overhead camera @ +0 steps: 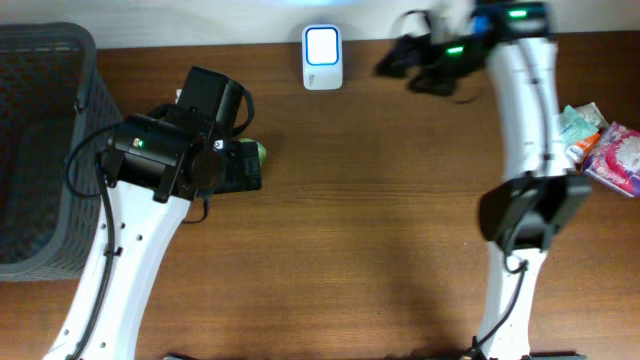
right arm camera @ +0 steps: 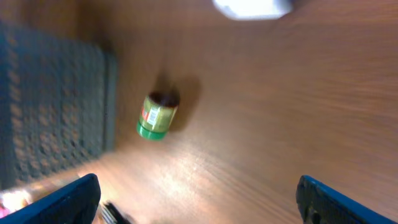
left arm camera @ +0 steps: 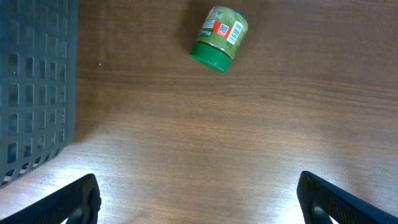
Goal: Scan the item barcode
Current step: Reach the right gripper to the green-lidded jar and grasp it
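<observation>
The item is a small jar [left arm camera: 219, 38] with a green lid, lying on its side on the wooden table, its barcode label facing up. In the overhead view only a sliver of the jar [overhead camera: 262, 150] shows beside my left gripper [overhead camera: 235, 165]. My left gripper [left arm camera: 199, 199] hovers short of the jar, open and holding nothing. The white scanner [overhead camera: 322, 57] stands at the table's far edge. My right gripper [overhead camera: 400, 58] is up beside the scanner, blurred. In its own view the right gripper [right arm camera: 199, 199] is open and empty, with the jar [right arm camera: 157, 115] far off and the scanner [right arm camera: 252, 7] at the top.
A dark grey mesh basket [overhead camera: 40, 150] fills the left side of the table, close to the jar in both wrist views [left arm camera: 31, 93] [right arm camera: 50, 106]. Several packaged items [overhead camera: 600, 140] lie at the right edge.
</observation>
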{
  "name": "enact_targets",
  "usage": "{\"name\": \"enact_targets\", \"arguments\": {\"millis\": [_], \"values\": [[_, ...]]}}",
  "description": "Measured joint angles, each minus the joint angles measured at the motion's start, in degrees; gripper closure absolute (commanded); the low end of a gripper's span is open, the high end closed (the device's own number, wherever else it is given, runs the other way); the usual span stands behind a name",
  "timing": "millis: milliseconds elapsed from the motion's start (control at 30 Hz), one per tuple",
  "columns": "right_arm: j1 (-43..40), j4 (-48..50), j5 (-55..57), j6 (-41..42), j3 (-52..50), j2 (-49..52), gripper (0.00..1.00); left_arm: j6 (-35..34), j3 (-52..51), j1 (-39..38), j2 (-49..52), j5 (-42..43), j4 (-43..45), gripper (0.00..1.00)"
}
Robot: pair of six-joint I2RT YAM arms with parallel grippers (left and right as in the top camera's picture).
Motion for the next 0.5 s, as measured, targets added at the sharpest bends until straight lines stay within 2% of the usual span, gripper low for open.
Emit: {"name": "enact_targets", "arguments": {"millis": [133,167,300,500], "values": [[12.0,3.1,8.0,6.1,0.0,0.4,0.01,0.0,0.0,0.0,0.0,0.0,0.0,0.01],[16.3,5.4,10.7,10.4,0.0,1.4,0.01,0.0,0.0,0.0,0.0,0.0,0.0,0.01],[22.6,10.9,14.3,20.7,0.0,5.4,0.01,0.0,0.0,0.0,0.0,0.0,0.0,0.01],[29.3,15.3,15.8,29.4,0.0,8.4,0.01,0.0,0.0,0.0,0.0,0.0,0.0,0.01]]}}
